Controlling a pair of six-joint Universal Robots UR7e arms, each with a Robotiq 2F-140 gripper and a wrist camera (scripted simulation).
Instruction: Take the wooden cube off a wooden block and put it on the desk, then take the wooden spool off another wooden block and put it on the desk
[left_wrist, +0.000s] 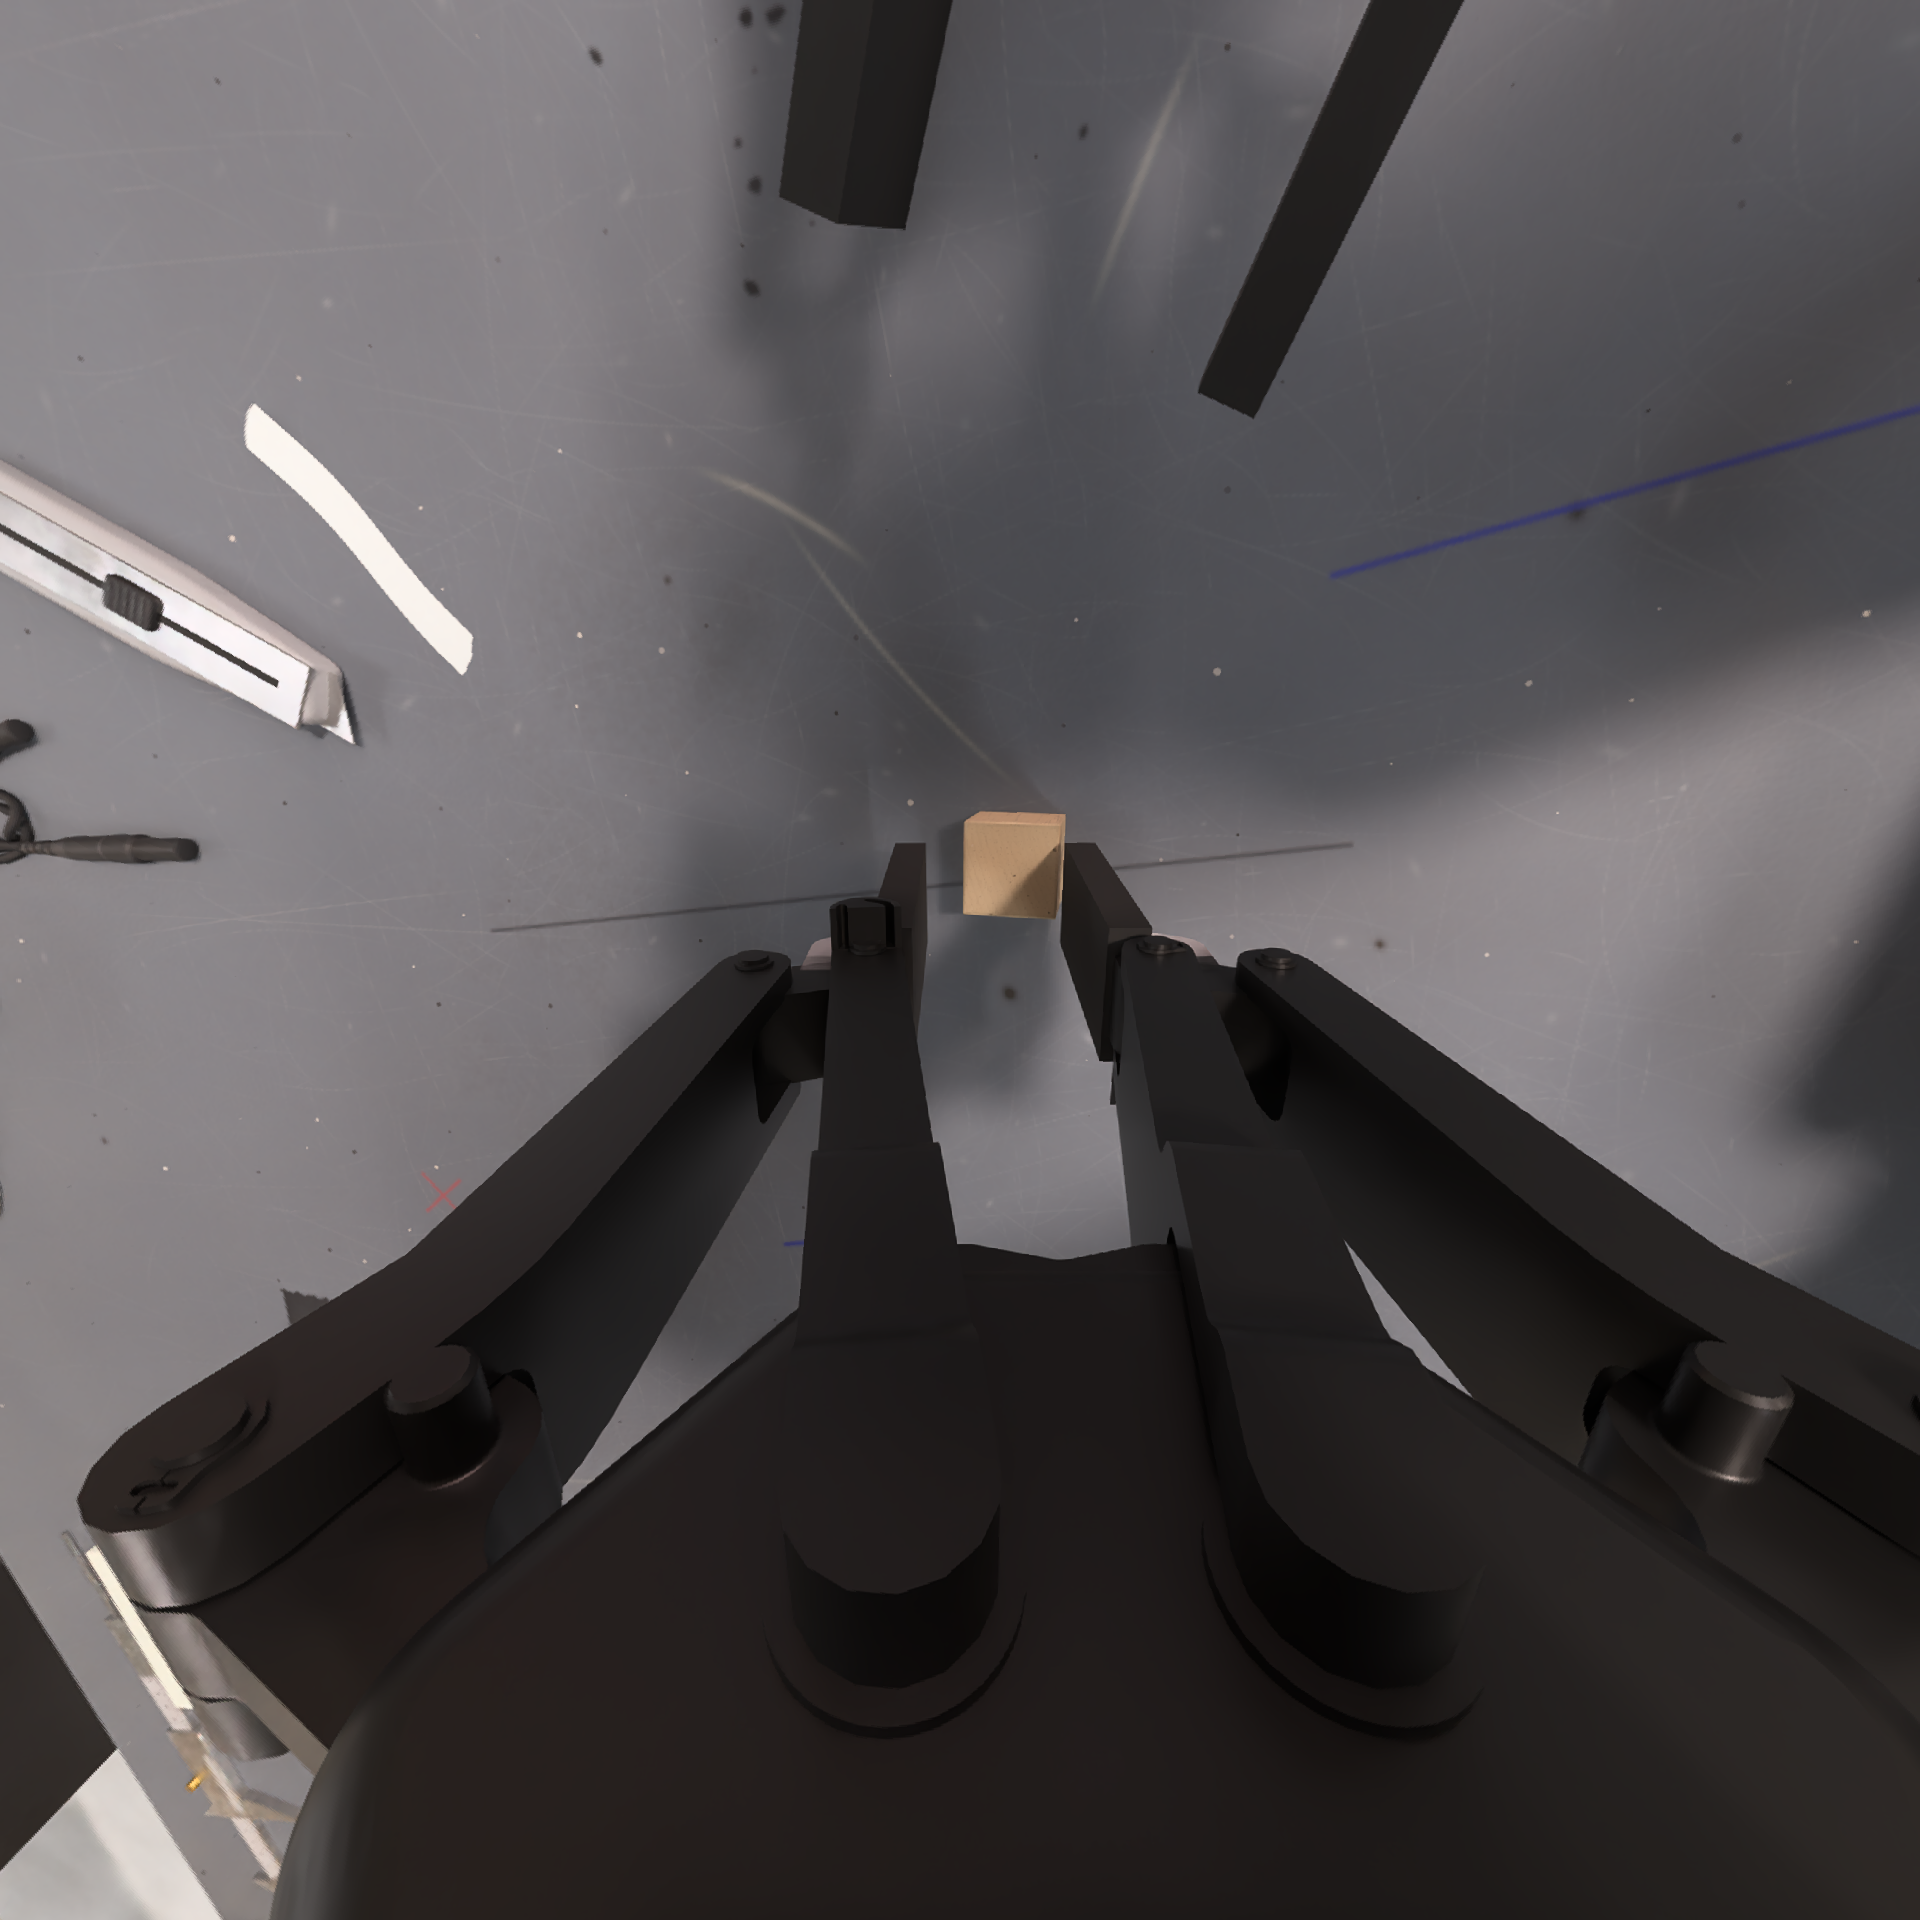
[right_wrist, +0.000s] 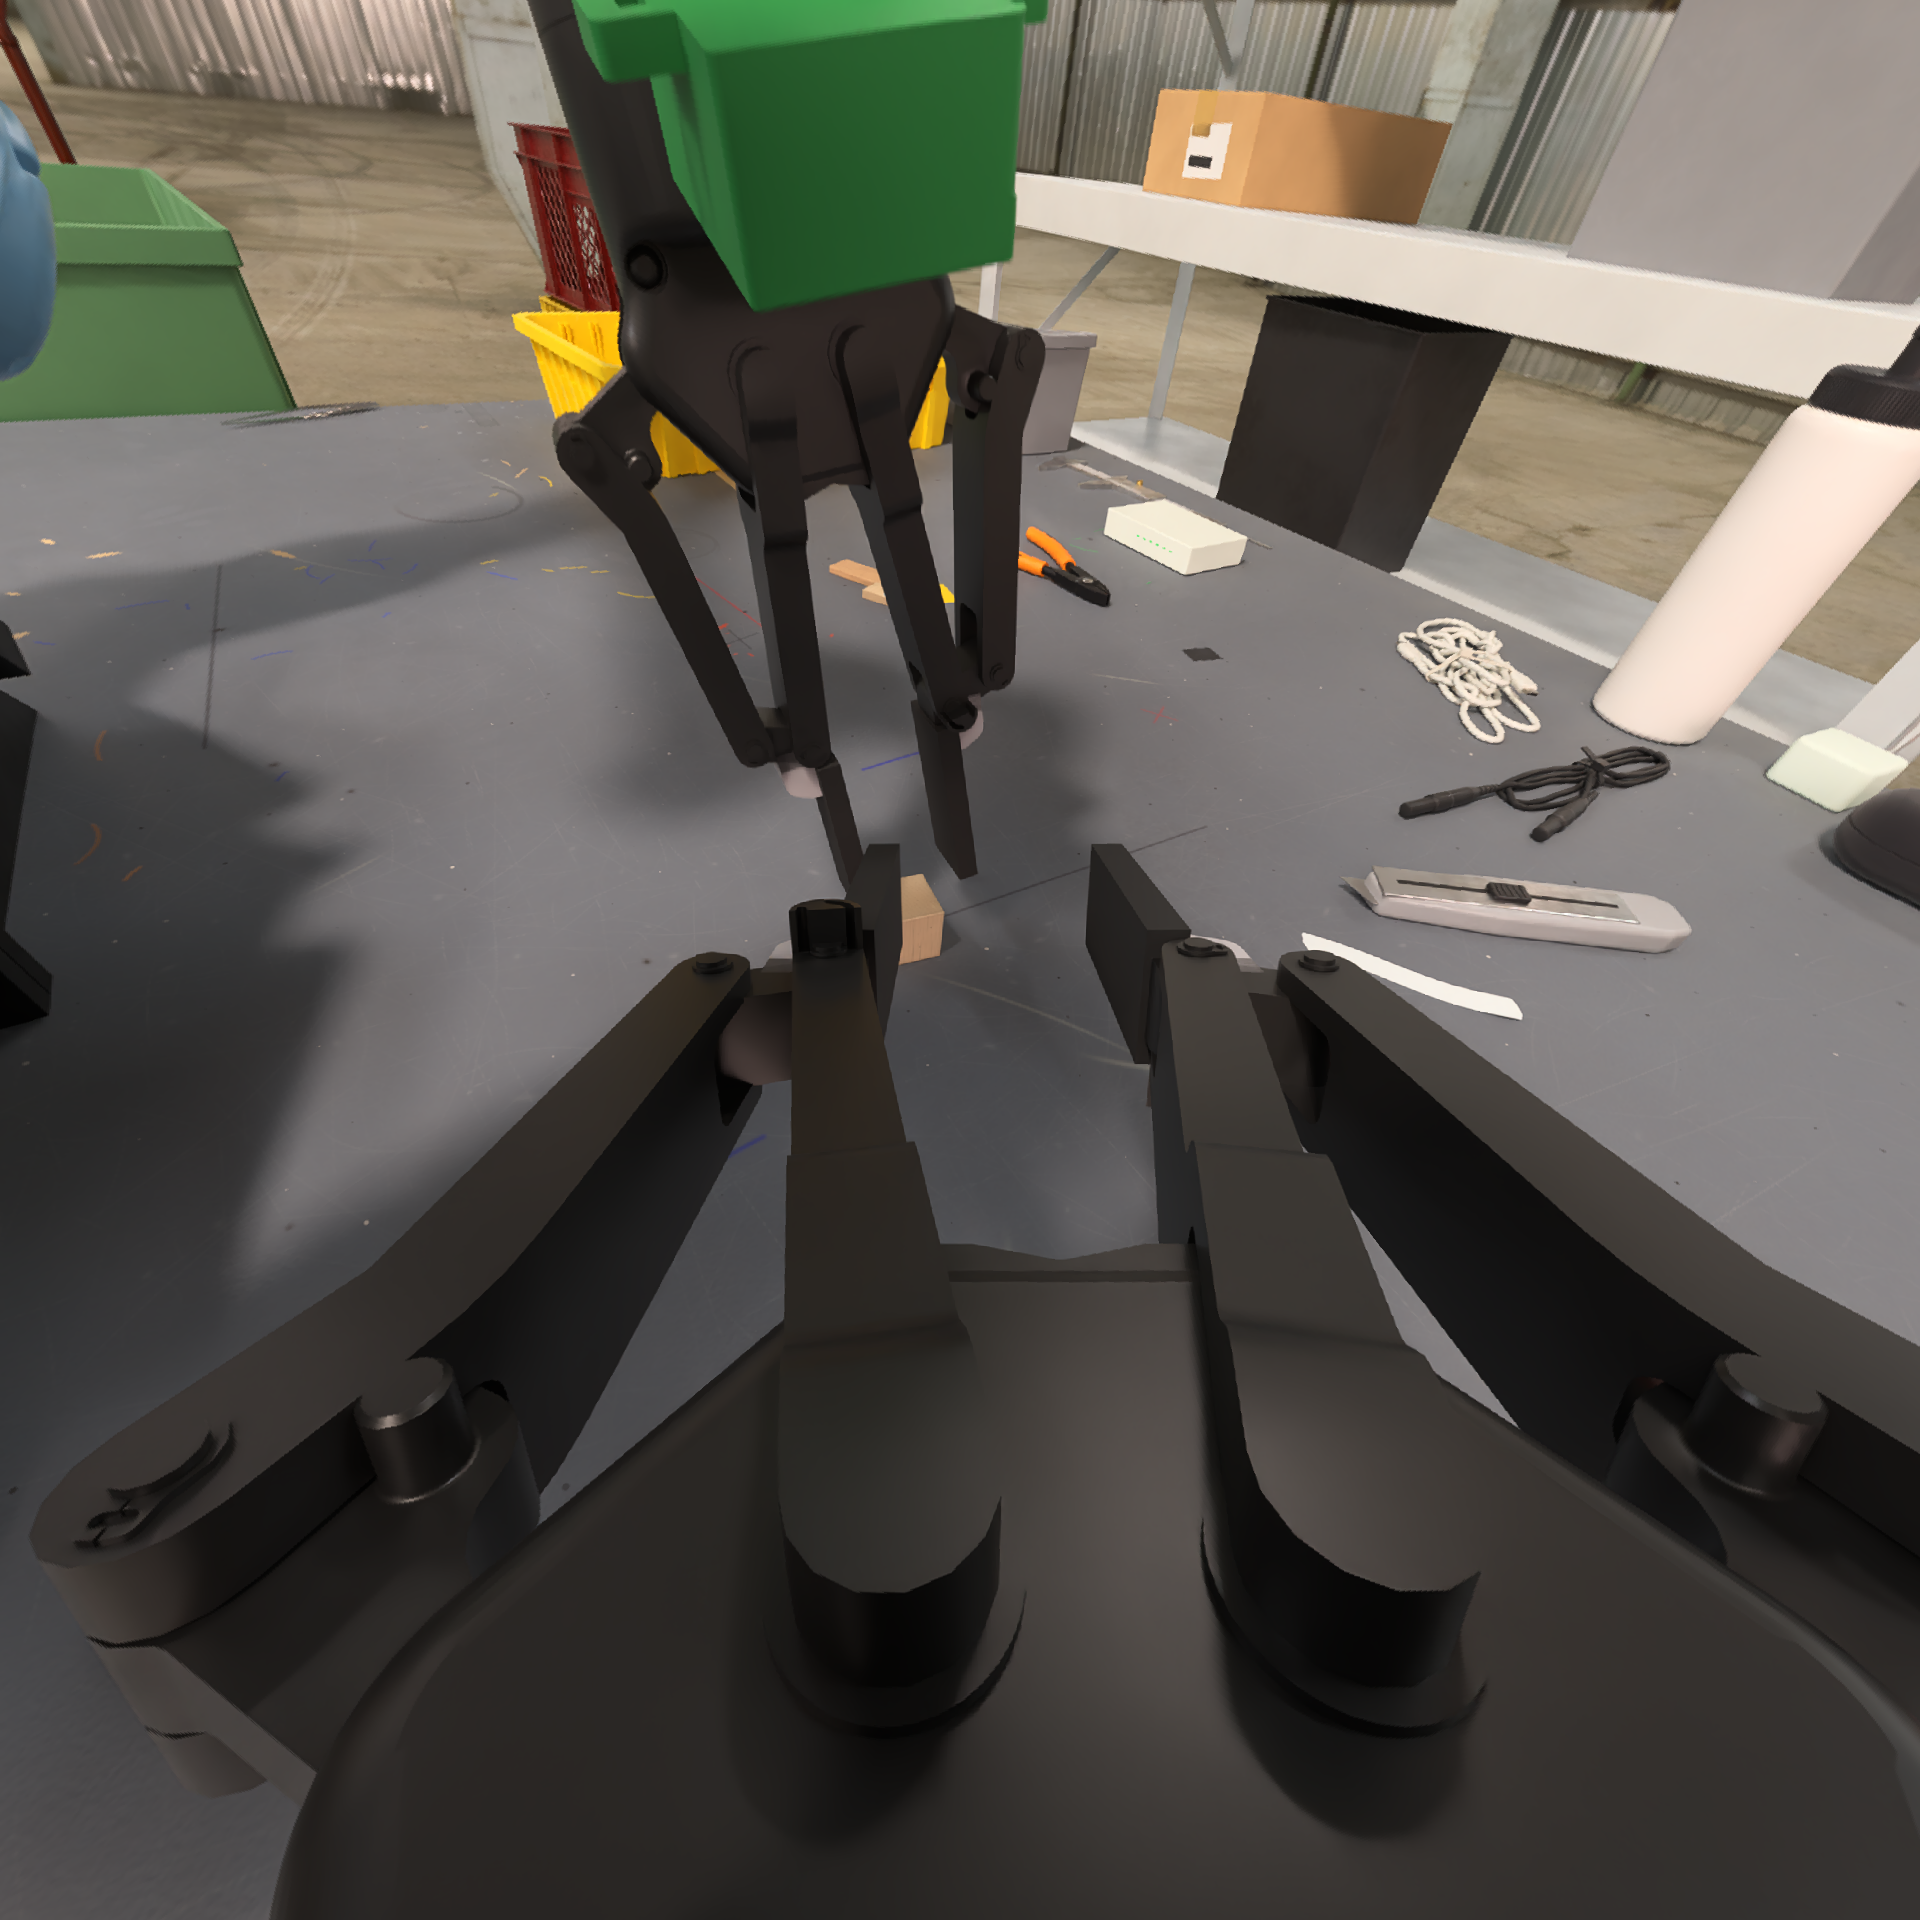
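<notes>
Wooden cube: small pale tan wooden cube (left_wrist: 1013, 864) with sharp edges and a smooth face; one face carries a diagonal shadow. It sits on the grey scuffed bench (left_wrist: 623, 312).
Cube position: between the fingertips of the left claw (left_wrist: 995, 868), slightly toward the right finger in the left wrist view. In the right wrist view the same cube (right_wrist: 921, 916) lies on the bench below the left claw's (right_wrist: 906, 852) tips, which hang above it.
Left claw state: jaws parted, a visible gap on the cube's left side; whether the right finger touches the cube cannot be told. Not clamped on anything.
Right claw state: right claw (right_wrist: 992, 894) spread apart, nothing between its fingers; the cube is partly hidden behind its left finger.
Right claw fingers from the left view: two dark bars (left_wrist: 1320, 197) hang ahead of the left claw, well apart from the cube.
Left of left claw: silver utility knife with a black slider (left_wrist: 177, 613), and a white strip (left_wrist: 353, 535) beside it; a black cable end (left_wrist: 114, 850) lies nearer the picture's edge.
Right of right claw: the same grey knife (right_wrist: 1517, 906), the white strip (right_wrist: 1413, 975), a black coiled cable (right_wrist: 1548, 790), a bundle of white rope (right_wrist: 1470, 675), and a tall white cylinder (right_wrist: 1756, 566).
Beyond the left claw: orange-handled pliers (right_wrist: 1060, 566), a flat white box (right_wrist: 1174, 535), and pale wooden pieces (right_wrist: 862, 580) on the bench.
</notes>
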